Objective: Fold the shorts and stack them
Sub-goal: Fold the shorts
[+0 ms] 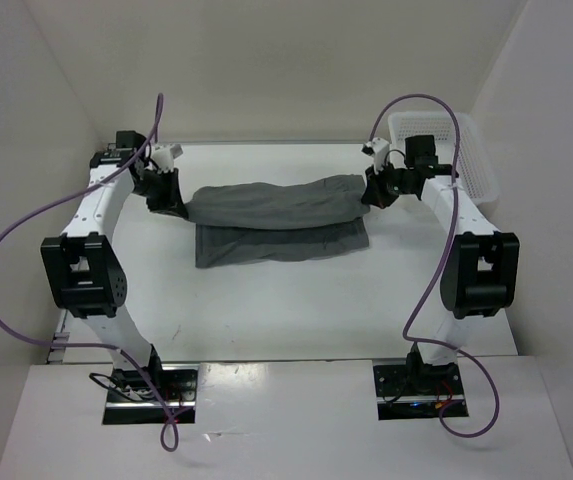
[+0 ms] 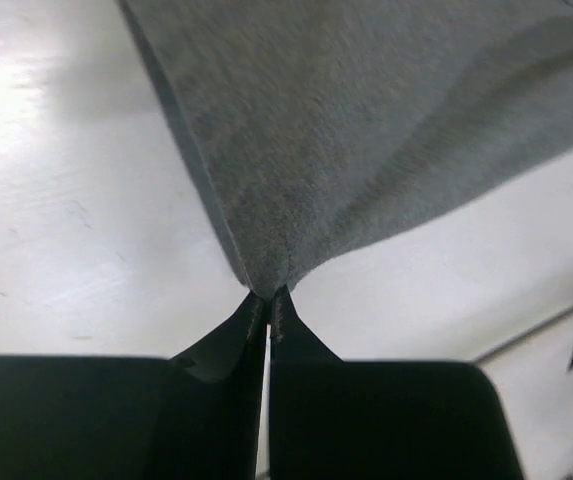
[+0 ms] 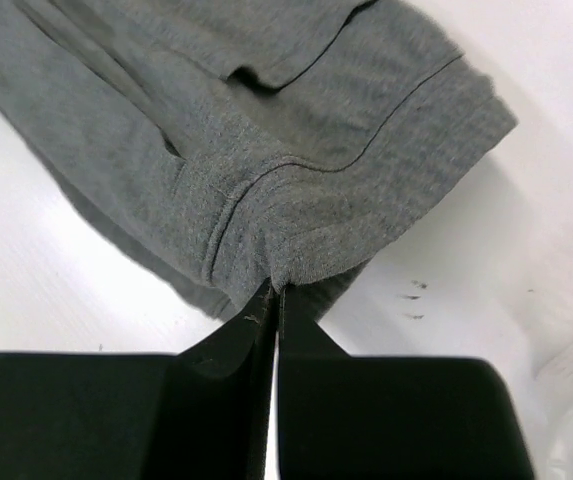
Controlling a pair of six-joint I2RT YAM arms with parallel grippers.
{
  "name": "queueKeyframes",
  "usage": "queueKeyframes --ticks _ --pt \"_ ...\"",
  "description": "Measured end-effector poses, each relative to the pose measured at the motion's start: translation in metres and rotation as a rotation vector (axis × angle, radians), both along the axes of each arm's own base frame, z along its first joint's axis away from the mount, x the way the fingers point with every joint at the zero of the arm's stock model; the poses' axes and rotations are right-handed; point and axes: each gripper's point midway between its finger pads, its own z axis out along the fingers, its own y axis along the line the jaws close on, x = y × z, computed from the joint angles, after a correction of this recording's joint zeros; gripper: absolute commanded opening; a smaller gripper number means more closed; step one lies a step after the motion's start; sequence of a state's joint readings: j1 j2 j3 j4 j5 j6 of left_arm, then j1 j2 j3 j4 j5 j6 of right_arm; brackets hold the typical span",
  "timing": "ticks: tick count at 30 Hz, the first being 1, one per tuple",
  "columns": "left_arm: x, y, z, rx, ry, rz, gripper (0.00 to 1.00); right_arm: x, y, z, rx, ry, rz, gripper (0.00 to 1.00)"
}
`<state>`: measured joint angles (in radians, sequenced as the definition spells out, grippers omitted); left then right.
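Observation:
The grey shorts (image 1: 276, 215) stretch across the far middle of the white table, their upper layer lifted between the two arms. At the left end my left gripper (image 1: 173, 200) is shut on a corner of the shorts (image 2: 366, 130); in the left wrist view its black fingertips (image 2: 284, 310) pinch the fabric tip. My right gripper (image 1: 374, 192) is shut on the right end. In the right wrist view the shorts (image 3: 266, 150) show a hem seam, and the fingertips (image 3: 261, 310) grip the fabric edge.
A white mesh basket (image 1: 471, 160) stands at the far right, close behind the right arm. White walls enclose the table at the back and sides. Purple cables loop from both arms.

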<state>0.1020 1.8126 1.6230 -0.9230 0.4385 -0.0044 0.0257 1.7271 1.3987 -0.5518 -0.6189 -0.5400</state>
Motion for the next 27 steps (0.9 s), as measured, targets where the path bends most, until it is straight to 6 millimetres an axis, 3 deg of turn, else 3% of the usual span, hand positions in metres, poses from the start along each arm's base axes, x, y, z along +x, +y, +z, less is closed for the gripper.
queueKeyframes --ticks 2,4,6,11,14,17,19,20,21,22,23,27 --pt "-0.014 -0.011 0.003 -0.011 0.013 -0.025 0.00 -0.005 0.000 -0.004 -0.013 0.010 0.025 0.00" --pt "-0.036 -0.021 -0.009 -0.023 0.077 -0.047 0.00 -0.013 0.000 -0.011 -0.024 0.026 0.054 0.00" --pt "-0.061 -0.029 -0.031 -0.031 0.175 -0.068 0.00 -0.022 -0.002 -0.023 -0.044 0.046 0.080 0.00" --pt "-0.120 -0.034 -0.098 -0.004 0.429 -0.086 0.00 -0.062 -0.016 -0.078 -0.134 0.174 0.104 0.00" --pt "-0.132 -0.029 -0.125 0.027 0.508 -0.083 0.00 -0.071 -0.021 -0.091 -0.161 0.205 0.102 0.00" --pt "-0.128 -0.027 -0.133 0.040 0.506 -0.081 0.00 -0.069 -0.025 -0.093 -0.180 0.200 0.084 0.00" --pt "-0.125 -0.027 -0.132 0.040 0.496 -0.081 0.02 -0.065 -0.026 -0.094 -0.185 0.192 0.066 0.14" --pt "-0.123 -0.027 -0.132 0.041 0.489 -0.081 0.03 -0.064 -0.027 -0.095 -0.188 0.190 0.056 0.25" --pt "-0.121 -0.026 -0.132 0.045 0.482 -0.080 0.06 -0.063 -0.028 -0.096 -0.191 0.192 0.042 0.46" --pt "-0.120 -0.025 -0.133 0.049 0.479 -0.079 0.13 -0.062 -0.030 -0.097 -0.198 0.194 0.028 0.55" --pt "-0.120 -0.024 -0.133 0.056 0.477 -0.079 0.17 -0.061 -0.031 -0.098 -0.200 0.194 0.014 0.62" --pt "-0.120 -0.021 -0.135 0.078 0.477 -0.075 0.33 -0.057 -0.033 -0.100 -0.205 0.181 -0.011 0.70"
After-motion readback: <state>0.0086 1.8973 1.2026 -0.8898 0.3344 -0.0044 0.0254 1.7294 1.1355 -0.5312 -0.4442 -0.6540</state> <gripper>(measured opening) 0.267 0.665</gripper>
